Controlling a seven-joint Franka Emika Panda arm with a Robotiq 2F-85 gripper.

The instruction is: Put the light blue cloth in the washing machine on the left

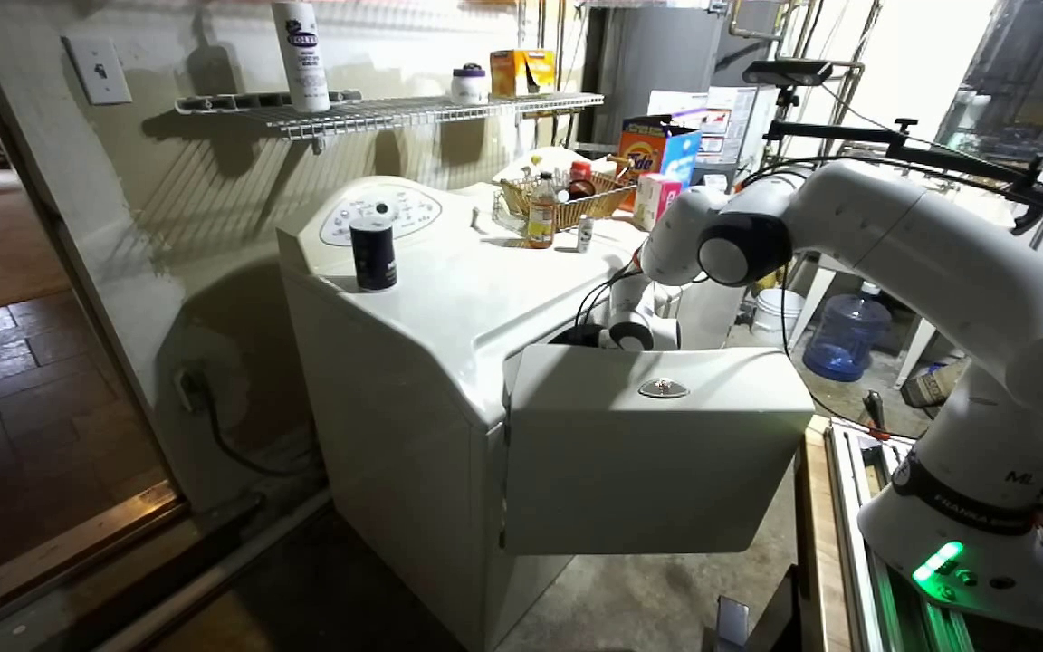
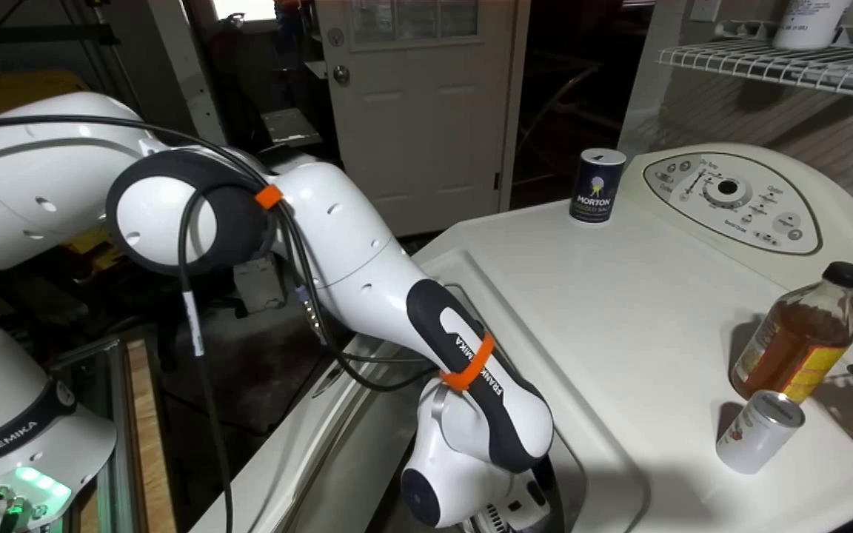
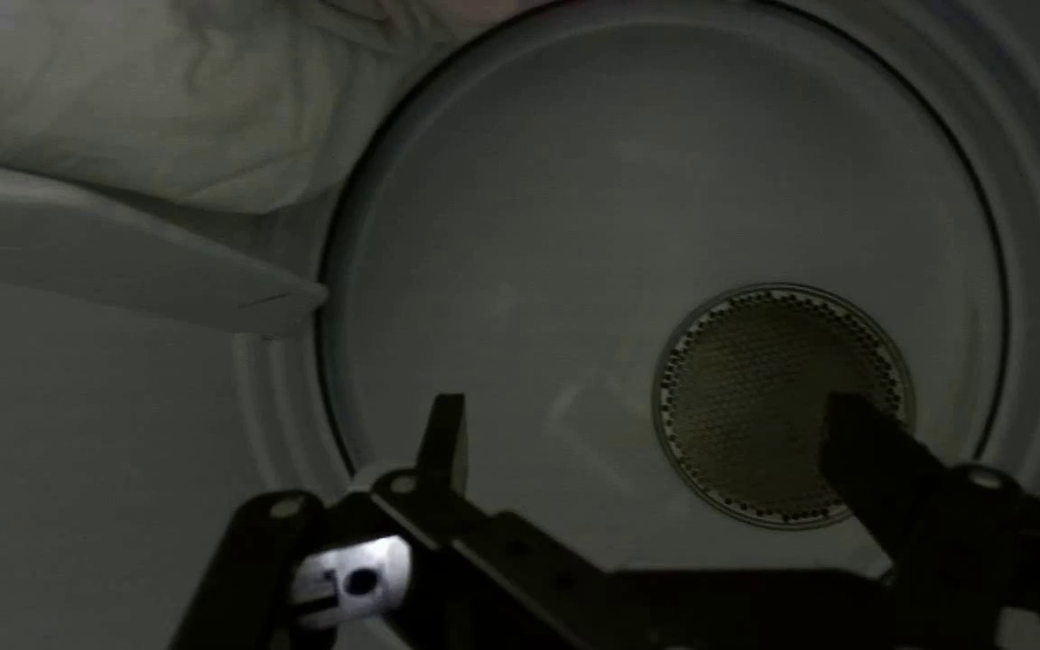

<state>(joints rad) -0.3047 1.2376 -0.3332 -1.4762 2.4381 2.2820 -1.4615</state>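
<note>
The white machine [image 1: 395, 407] stands with its front door [image 1: 648, 471] swung open; its top [image 2: 589, 311] also shows in an exterior view. My gripper [image 3: 646, 406] is inside the drum, with its fingers wide apart and nothing between them. It faces the drum's round back wall [image 3: 520, 226]. A pale crumpled cloth [image 3: 168, 108] lies at the upper left of the wrist view, apart from the fingers. It looks off-white in the dim light, and a pinkish bit shows at the top edge. No cloth that is clearly light blue is in view. The exterior views hide the gripper's fingers.
A drum fin [image 3: 123, 244] juts in beside the cloth. A round perforated vent [image 3: 773, 406] is in the back wall. On the machine top stand a salt can [image 2: 597, 186], a bottle [image 2: 800, 340], a small can [image 2: 760, 433] and a basket [image 1: 589, 208].
</note>
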